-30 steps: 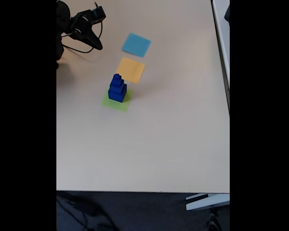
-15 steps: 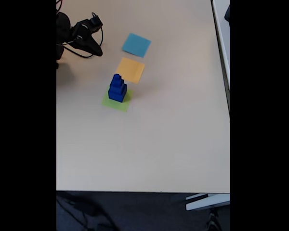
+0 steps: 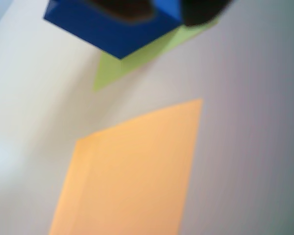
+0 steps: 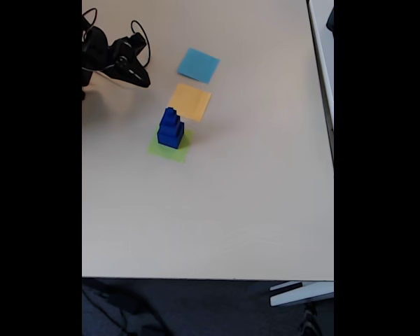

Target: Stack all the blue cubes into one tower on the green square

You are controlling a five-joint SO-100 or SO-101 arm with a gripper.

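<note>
The blue cubes stand as one stepped tower [image 4: 171, 129] on the green square [image 4: 169, 148], largest at the bottom and smallest on top. My black gripper [image 4: 143, 80] hangs up and to the left of the tower in the fixed view, well apart from it and holding nothing. In the wrist view the bottom blue cube [image 3: 112, 34] fills the top edge over the green square [image 3: 132, 61]. Two dark blurred fingertips [image 3: 125, 11] of the gripper [image 3: 164, 17] stand apart there, with blue showing between them.
An orange-yellow paper square [image 4: 190, 102] [image 3: 132, 171] lies just behind the tower, and a light blue paper square [image 4: 198, 64] beyond it. Black cables [image 4: 136, 31] loop by the arm at the table's top left. The table's front edge [image 4: 210, 278] runs along the bottom.
The gripper has lowered and tipped downward near the arm's base. The tower and the paper squares have not moved.
</note>
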